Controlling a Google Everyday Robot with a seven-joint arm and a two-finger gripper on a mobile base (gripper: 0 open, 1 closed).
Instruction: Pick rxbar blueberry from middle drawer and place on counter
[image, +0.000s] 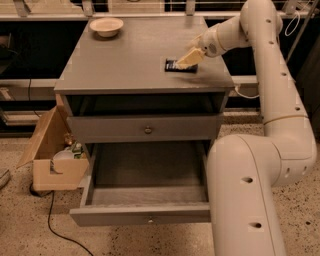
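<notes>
The rxbar blueberry (176, 66), a dark flat bar with pale print, lies flat on the counter (130, 60) near its right edge. My gripper (189, 58) reaches in from the right, angled down, and is open over the bar's right end, with the tips a little above the counter surface. The middle drawer (125, 216) is pulled fully open at the bottom of the cabinet. Its grey floor is bare and its front carries a small pale knob (150, 218).
A cream bowl (106, 26) stands at the counter's back left. A closed drawer with a brassy knob (148, 130) sits above the open one. An open cardboard box (55, 160) with bottles stands on the floor to the left. My arm's bulky lower links (250, 200) stand right of the drawer.
</notes>
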